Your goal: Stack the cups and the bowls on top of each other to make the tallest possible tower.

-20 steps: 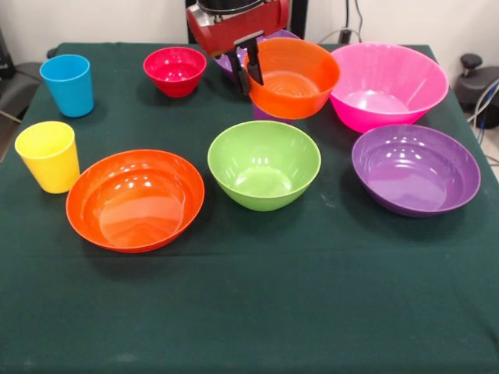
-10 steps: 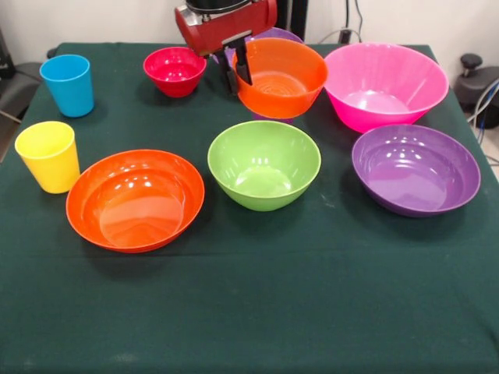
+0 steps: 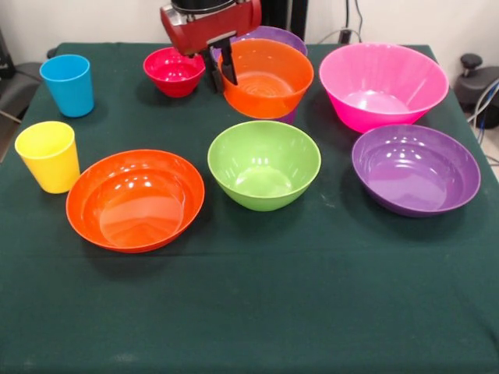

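So I've got the gripper point(image 3: 221, 68) clamped on the rim of the small orange bowl point(image 3: 267, 78), one finger inside the wall and one outside, at the bowl's 9 o'clock edge. The bowl is up off the tabletop point(image 3: 257, 312), tilted a bit toward the camera, hanging around 12 o'clock of the scene just right of the little red bowl point(image 3: 175, 70). There's a purple bowl point(image 3: 273, 36) peeking out behind it and a sliver of something purple under its lower right edge, can't tell exactly what that is.

Progress-wise, honestly not far. No tower that I can see yet. Everything else sits alone: green bowl point(image 3: 264, 164) dead center, wide orange bowl point(image 3: 135, 199) at roughly 8 o'clock, another purple bowl point(image 3: 415, 169) at 3 o'clock, the big pink bowl point(image 3: 383, 84) at 2 o'clock, blue cup point(image 3: 67, 84) at 10 o'clock, yellow cup point(image 3: 48, 156) at 9 o'clock.

My guess is this orange one is headed onto some base, and nearly all the stacking is left to do.
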Robot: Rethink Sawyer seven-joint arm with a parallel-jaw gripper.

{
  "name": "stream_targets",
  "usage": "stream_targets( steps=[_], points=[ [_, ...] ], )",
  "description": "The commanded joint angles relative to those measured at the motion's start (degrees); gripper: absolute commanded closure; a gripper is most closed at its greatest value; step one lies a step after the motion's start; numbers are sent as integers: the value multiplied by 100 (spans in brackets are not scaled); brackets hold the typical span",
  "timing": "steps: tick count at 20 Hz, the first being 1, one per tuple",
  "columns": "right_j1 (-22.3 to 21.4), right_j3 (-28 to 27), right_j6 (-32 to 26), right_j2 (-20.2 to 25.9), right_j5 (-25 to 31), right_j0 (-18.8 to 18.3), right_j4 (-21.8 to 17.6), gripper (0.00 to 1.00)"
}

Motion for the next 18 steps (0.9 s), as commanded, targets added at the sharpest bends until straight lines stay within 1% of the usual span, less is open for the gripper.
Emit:
stream_targets(
  steps=[1,9,18],
  points=[
    [-10,426,-1714,-273,526,-26,-338,100],
    [-163,720,-1515,-268,568,-110,-250,100],
    [-252,1186,-1056,-274,230,-168,-216,100]
  ],
)
